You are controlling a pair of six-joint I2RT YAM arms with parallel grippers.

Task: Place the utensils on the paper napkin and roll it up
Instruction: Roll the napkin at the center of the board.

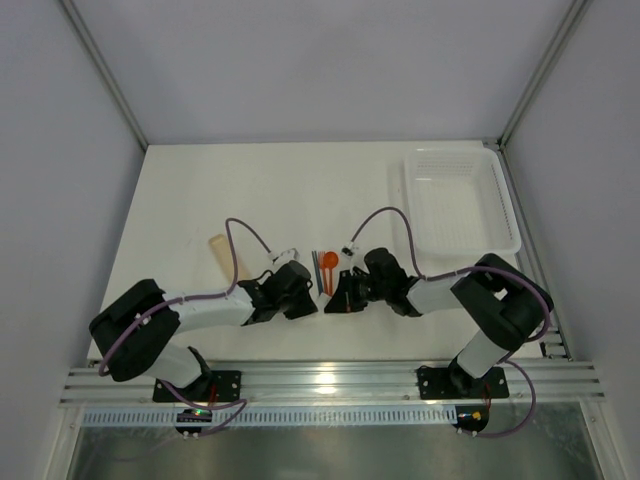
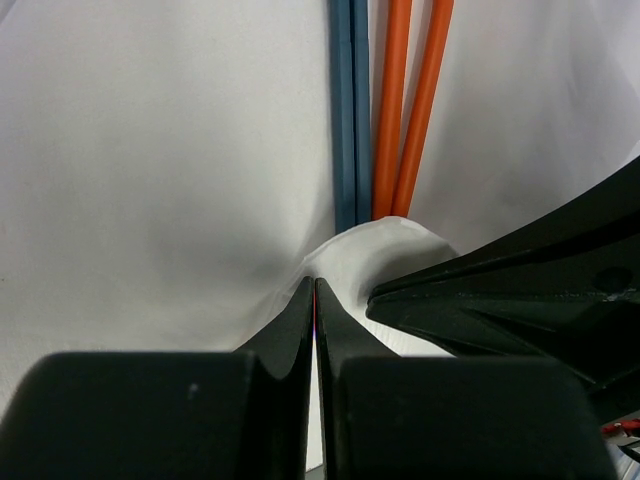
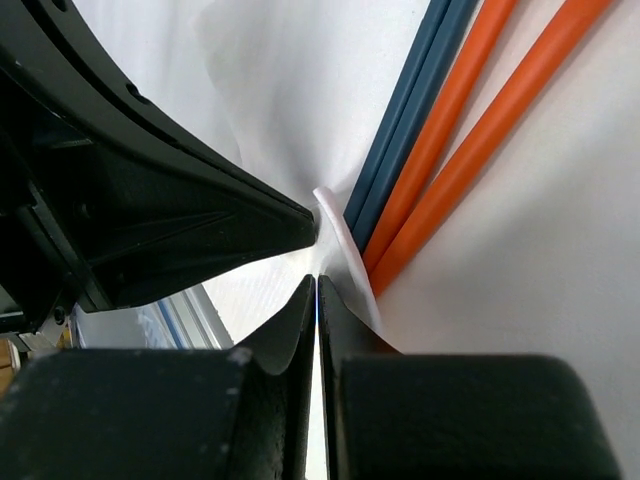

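Closed black fingers of the left gripper (image 2: 315,283) fill the foreground of the left wrist view, clamped on a raised fold of the paper napkin (image 2: 150,150). The right gripper (image 3: 317,283), likewise clenched on that fold, meets it almost tip to tip from the opposite side. The utensils (image 1: 322,267) lie on the napkin just beyond both tips: paired blue handles (image 2: 350,110) close beside paired orange handles (image 2: 410,100). They are parallel, with long axes running from the grippers toward the far side of the table (image 1: 300,190) and an orange spoon bowl (image 1: 329,258) at the far end. Surroundings: a tan stick (image 1: 222,255) lies left of the left gripper, a white mesh basket (image 1: 460,200) sits at far right, and purple cables (image 1: 240,235) arch over each arm.
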